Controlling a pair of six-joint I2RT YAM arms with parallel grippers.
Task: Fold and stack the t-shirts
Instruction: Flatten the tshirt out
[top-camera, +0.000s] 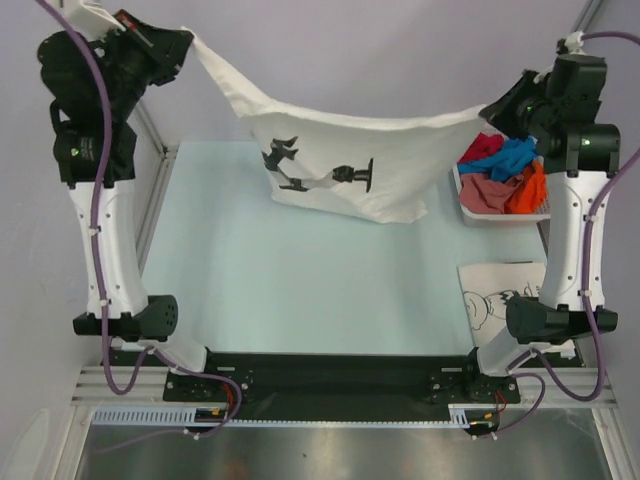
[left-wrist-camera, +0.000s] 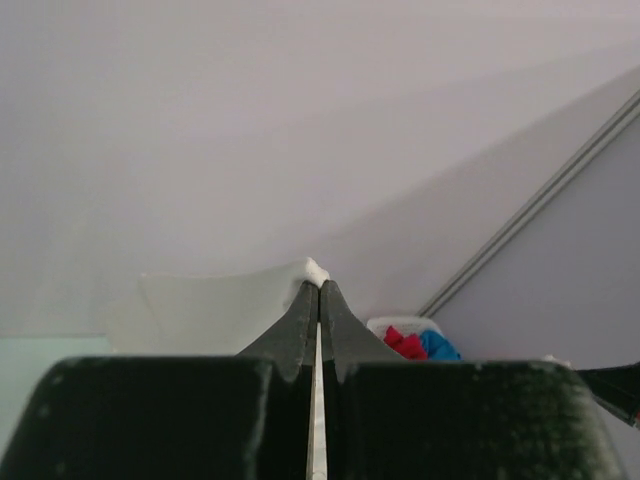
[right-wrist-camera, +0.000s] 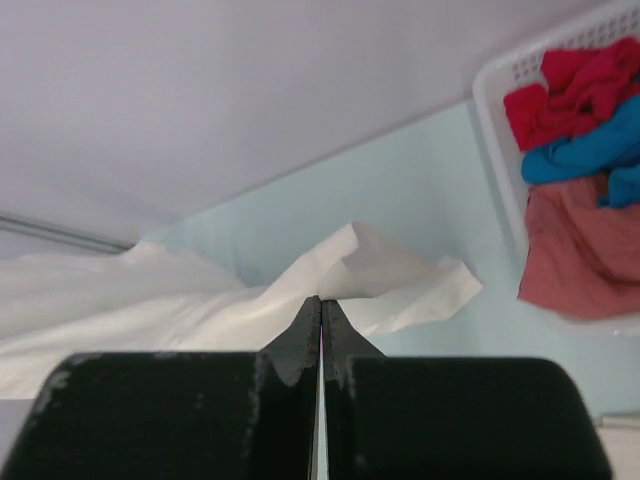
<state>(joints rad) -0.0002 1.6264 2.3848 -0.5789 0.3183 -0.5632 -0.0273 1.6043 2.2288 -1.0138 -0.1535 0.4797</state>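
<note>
1. Setting: a pale blue-green table (top-camera: 300, 290) enclosed by plain lilac-grey walls (top-camera: 380, 50). Both arms are bolted at its near edge and raised high.
2. Left gripper (top-camera: 188, 36): at the far-left corner, well above the table. In the left wrist view its fingers (left-wrist-camera: 300, 320) are pressed together, pinching a corner of the printed white t-shirt (top-camera: 330, 135), which shows as a small tuft of cloth at their tips.
3. Right gripper (top-camera: 490, 108): raised at the far right, well above the height of the basket (top-camera: 457, 190). In the right wrist view its fingers (right-wrist-camera: 300, 335) are closed on a bunched edge of the same shirt.
4. Printed white t-shirt: stretched in the air between the two grippers over the far half of the table, its top edge sagging in the middle. The left end is held higher than the right. A black print (top-camera: 320, 172) shows on the hanging panel, but it is too small to tell whether it includes lettering. Whether the lower edge touches the table cannot be told.
5. Basket: white plastic lattice, at the far-right table edge. It holds a crumpled red t-shirt (top-camera: 482, 148), blue t-shirt (top-camera: 512, 156), pink t-shirt (top-camera: 485, 190) and orange t-shirt (top-camera: 530, 188), heaped touching one another.
6. Folded t-shirt (top-camera: 495, 295): white with black cartoon line drawing, lying flat on the near-right table, partly hidden by the right arm. No writing is readable on it.
</note>
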